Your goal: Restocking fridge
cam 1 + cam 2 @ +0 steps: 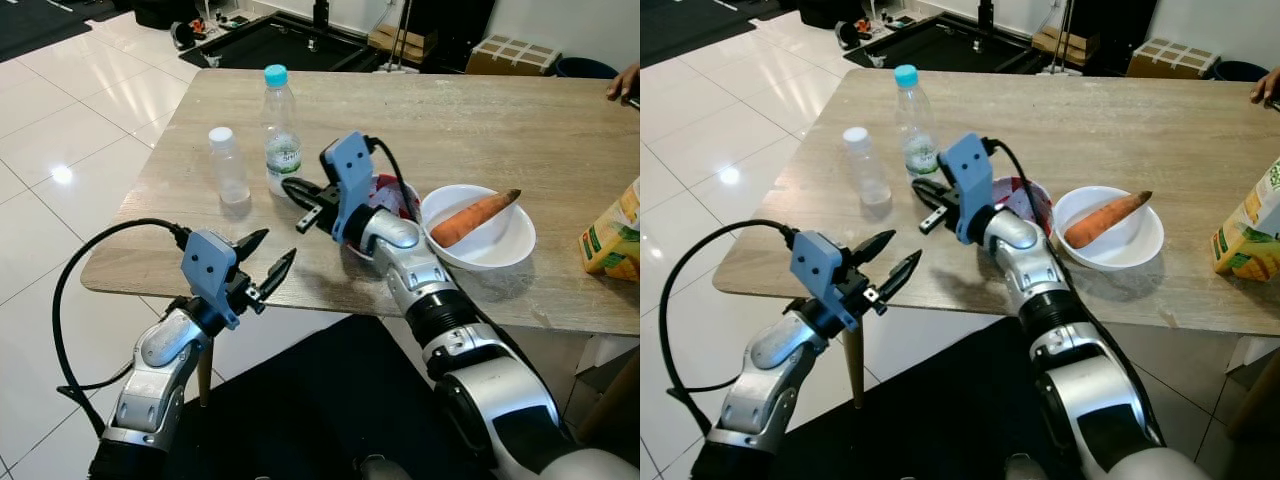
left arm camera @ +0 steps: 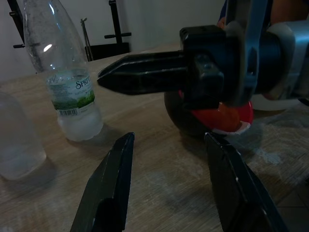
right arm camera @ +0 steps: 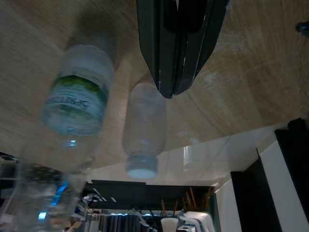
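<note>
A pale wood-grain table (image 1: 480,130) stands on a floor of glossy white tiles (image 1: 60,110), with a dark mat (image 1: 290,45) and black stands beyond its far edge and a cardboard box (image 1: 512,55) against the back wall. A person's hand (image 1: 624,80) rests at the table's far right corner.

The right gripper (image 1: 300,203) hovers over the table's middle, its two black fingers pressed together with nothing between them (the right wrist view shows them closed to a single point). Just past its fingertips stands a tall Spritzer bottle (image 1: 280,130) with a blue cap, and beside that, a little farther to the robot's left, a small clear bottle (image 1: 228,165) with a white cap. Directly behind the gripper's wrist sits a dark bowl (image 1: 395,200) with red contents, partly hidden by the arm. Farther along to the right is a white bowl (image 1: 505,250) holding a carrot (image 1: 474,218) that leans on its rim, and at the right edge a yellow juice carton (image 1: 612,235).

The left gripper (image 1: 266,262) is held at the table's near edge, below and nearer than the right one, fingers spread apart and empty. In the left wrist view it points towards the Spritzer bottle and the dark bowl, with the right gripper's fingers crossing above.
</note>
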Motion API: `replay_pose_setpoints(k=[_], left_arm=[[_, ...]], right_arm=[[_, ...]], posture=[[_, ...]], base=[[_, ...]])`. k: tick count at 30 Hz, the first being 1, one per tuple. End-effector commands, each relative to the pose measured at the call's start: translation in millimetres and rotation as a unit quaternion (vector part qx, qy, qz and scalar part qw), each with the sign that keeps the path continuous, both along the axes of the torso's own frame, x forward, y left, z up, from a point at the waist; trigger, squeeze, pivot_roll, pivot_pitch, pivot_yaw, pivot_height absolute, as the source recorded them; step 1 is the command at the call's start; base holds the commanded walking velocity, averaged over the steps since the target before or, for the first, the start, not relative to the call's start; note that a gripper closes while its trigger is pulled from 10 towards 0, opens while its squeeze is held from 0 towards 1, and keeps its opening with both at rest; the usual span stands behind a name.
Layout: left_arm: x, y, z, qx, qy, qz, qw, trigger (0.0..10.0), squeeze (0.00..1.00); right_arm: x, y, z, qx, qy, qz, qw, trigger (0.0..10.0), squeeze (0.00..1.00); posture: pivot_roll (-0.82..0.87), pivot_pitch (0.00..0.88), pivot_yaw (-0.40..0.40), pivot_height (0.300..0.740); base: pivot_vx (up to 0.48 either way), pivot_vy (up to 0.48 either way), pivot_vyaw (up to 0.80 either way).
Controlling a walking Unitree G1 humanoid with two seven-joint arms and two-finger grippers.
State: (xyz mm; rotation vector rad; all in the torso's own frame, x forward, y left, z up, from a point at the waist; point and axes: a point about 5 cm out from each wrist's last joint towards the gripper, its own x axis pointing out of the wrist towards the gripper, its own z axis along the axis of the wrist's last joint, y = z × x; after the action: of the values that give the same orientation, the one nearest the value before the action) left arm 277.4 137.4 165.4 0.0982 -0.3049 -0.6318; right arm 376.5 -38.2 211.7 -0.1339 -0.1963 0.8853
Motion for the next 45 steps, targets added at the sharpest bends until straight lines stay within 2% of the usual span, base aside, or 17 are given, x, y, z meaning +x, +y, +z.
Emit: replay_pose_setpoints(k=[1, 4, 8, 12, 13, 14, 16, 17, 26, 30, 35, 36, 39, 40, 41, 43, 45], left_arm=[[-1.6, 4.5, -4, 0.011, 0.007, 0.006, 1.0, 10.0, 0.0], [-1.7, 4.6, -4, 0.01, 0.006, 0.007, 1.0, 10.0, 0.0], [-2.7, 4.2, -4, 0.009, 0.007, 0.006, 1.0, 10.0, 0.0], [-3.2, 3.2, -5, 0.009, 0.008, 0.003, 1.0, 10.0, 0.0], [-3.0, 2.0, -6, 0.009, 0.009, 0.001, 1.0, 10.0, 0.0], [-2.7, 1.1, -6, 0.009, 0.009, 0.0, 1.0, 10.0, 0.0], [-2.4, 0.5, -6, 0.009, 0.01, -0.001, 1.0, 10.0, 0.0], [-1.3, -0.9, -6, 0.008, 0.009, -0.003, 1.0, 10.0, 0.0], [-0.4, -3.0, -6, 0.012, 0.009, -0.007, 1.0, 10.0, 0.0], [-1.5, -2.3, -7, 0.014, 0.011, -0.006, 1.0, 10.0, 0.0], [-2.4, -2.4, -8, 0.015, 0.013, -0.005, 1.0, 10.0, 0.0], [-2.5, -2.5, -8, 0.015, 0.013, -0.005, 1.0, 10.0, 0.0], [-2.5, -2.5, -8, 0.016, 0.013, -0.004, 1.0, 10.0, 0.0], [-2.5, -2.5, -9, 0.017, 0.013, -0.004, 1.0, 10.0, 0.0], [-2.5, -2.5, -9, 0.017, 0.013, -0.004, 1.0, 10.0, 0.0], [-2.5, -2.4, -9, 0.018, 0.013, -0.003, 1.0, 10.0, 0.0], [-2.2, -2.2, -9, 0.02, 0.013, -0.003, 1.0, 10.0, 0.0]], right_arm=[[-4.5, 7.8, -8, -0.003, 0.007, 0.018, 1.0, 10.0, 0.0], [-4.3, -0.4, 1, 0.066, 0.008, 0.007, 0.998, 10.0, 0.0], [-5.3, -16.2, 7, 0.106, -0.005, -0.012, 0.994, 10.0, 0.0], [-8.7, -26.7, 6, 0.11, -0.013, -0.025, 0.993, 10.0, 0.0], [-13.5, -33.9, 3, 0.104, -0.02, -0.03, 0.994, 10.0, 0.06], [-18.0, -39.6, 1, 0.097, -0.025, -0.034, 0.994, 10.0, 0.18], [-21.0, -43.1, -1, 0.092, -0.029, -0.035, 0.995, 10.0, 0.18], [-28.0, -54.0, -7, 0.074, -0.034, -0.038, 0.996, 10.0, 1.0], [-36.6, -74.6, -17, 0.012, -0.049, -0.046, 0.998, 10.0, 1.0], [-46.0, -86.3, -27, -0.045, -0.062, -0.049, 0.996, 10.0, 1.0], [-55.7, -81.4, -40, -0.091, -0.059, -0.041, 0.993, 10.0, 1.0], [-57.1, -77.9, -43, -0.1, -0.059, -0.036, 0.993, 10.0, 0.94], [-58.6, -74.7, -45, -0.106, -0.057, -0.029, 0.992, 10.0, 0.94], [-59.9, -69.6, -49, -0.113, -0.051, -0.019, 0.992, 10.0, 0.39], [-59.9, -69.6, -49, -0.113, -0.051, -0.019, 0.992, 10.0, 0.39], [-60.8, -63.0, -54, -0.124, -0.042, -0.008, 0.991, 10.0, 0.0], [-58.6, -57.8, -60, -0.136, -0.034, -0.011, 0.99, 10.0, 0.0]], posture=[[-0.13, 0.147, 0.025, 0.74], [-0.13, 0.147, 0.025, 0.74], [-0.14, 0.147, 0.029, 0.74], [-0.14, 0.147, 0.031, 0.74], [-0.14, 0.15, 0.035, 0.74], [-0.14, 0.15, 0.035, 0.74], [-0.14, 0.15, 0.035, 0.74], [-0.15, 0.157, 0.042, 0.74], [-0.15, 0.161, 0.042, 0.74], [-0.15, 0.165, 0.039, 0.74], [-0.15, 0.166, 0.036, 0.74], [-0.15, 0.166, 0.036, 0.74], [-0.15, 0.167, 0.035, 0.74], [-0.15, 0.167, 0.035, 0.74], [-0.15, 0.167, 0.035, 0.74], [-0.15, 0.169, 0.034, 0.74], [-0.15, 0.17, 0.035, 0.74]], base=[[0.0, 0.0, 0.0], [0.0, 0.0, 0.0], [0.0, 0.0, 0.0], [0.0, 0.0, 0.0], [0.0, 0.0, 0.0], [0.0, 0.0, 0.0], [0.0, 0.0, 0.0], [0.0, 0.0, 0.0], [0.0, 0.0, 0.0], [0.0, 0.0, 0.0], [0.0, 0.0, 0.0], [0.0, 0.0, 0.0], [0.0, 0.0, 0.0], [0.0, 0.0, 0.0], [0.0, 0.0, 0.0], [0.0, 0.0, 0.0], [0.0, 0.0, 0.0]])
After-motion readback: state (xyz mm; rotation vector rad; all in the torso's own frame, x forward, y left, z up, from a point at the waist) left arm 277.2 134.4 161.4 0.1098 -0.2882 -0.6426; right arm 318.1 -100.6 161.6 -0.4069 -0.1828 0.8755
